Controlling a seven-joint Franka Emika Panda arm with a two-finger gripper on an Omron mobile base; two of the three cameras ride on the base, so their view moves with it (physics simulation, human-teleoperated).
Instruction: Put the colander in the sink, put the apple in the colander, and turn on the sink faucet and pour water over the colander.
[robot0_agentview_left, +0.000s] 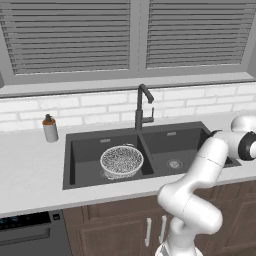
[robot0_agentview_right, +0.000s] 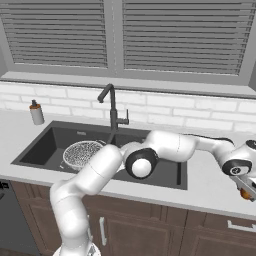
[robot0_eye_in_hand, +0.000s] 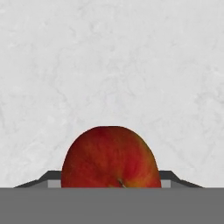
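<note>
The colander (robot0_agentview_left: 121, 161) sits in the sink (robot0_agentview_left: 80, 177), in the basin at centre-left of the left base view, with the sink faucet (robot0_agentview_left: 142, 108) rising behind the divider. At the far right edge of the right base view the gripper (robot0_agentview_right: 246, 191) reaches down over the counter (robot0_agentview_right: 210, 190) onto the apple (robot0_agentview_right: 245, 194). In the hand view the apple (robot0_eye_in_hand: 110, 158) fills the bottom centre between the fingertips (robot0_eye_in_hand: 48, 179), which flank it closely; whether they actually clamp it cannot be told

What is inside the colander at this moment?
The colander in the sink's left basin looks empty. The apple sits between the tool's fingers over the counter.
</note>
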